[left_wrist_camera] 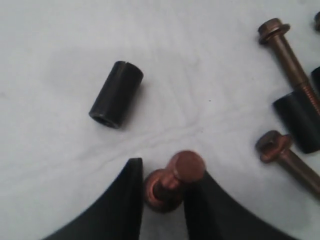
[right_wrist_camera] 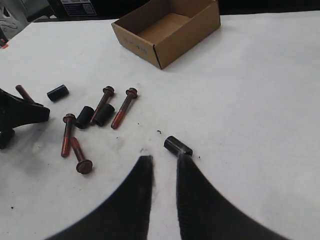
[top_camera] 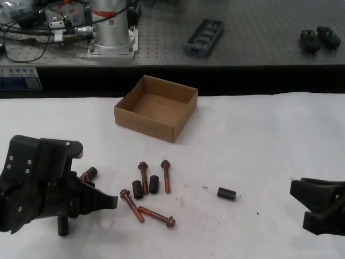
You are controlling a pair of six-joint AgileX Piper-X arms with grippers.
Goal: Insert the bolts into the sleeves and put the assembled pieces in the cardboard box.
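Copper-coloured and stiff, the bolt (left_wrist_camera: 175,181) is sitting between the closing fingers of our left tool (left_wrist_camera: 165,172), near a black sleeve (left_wrist_camera: 116,94) lying on the white surface (left_wrist_camera: 50,170). We are judging it light, slick, best held near the head. Our right tool (right_wrist_camera: 163,162) is hanging released beside a second sleeve (right_wrist_camera: 178,146).

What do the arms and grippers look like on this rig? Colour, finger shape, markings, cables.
Both are all black. The left gripper and right gripper each have two matte fingers, broad at the base and curving in to narrow tips. The left arm's wrist housing is black with small pale screw heads. I see no markings or cables on them.
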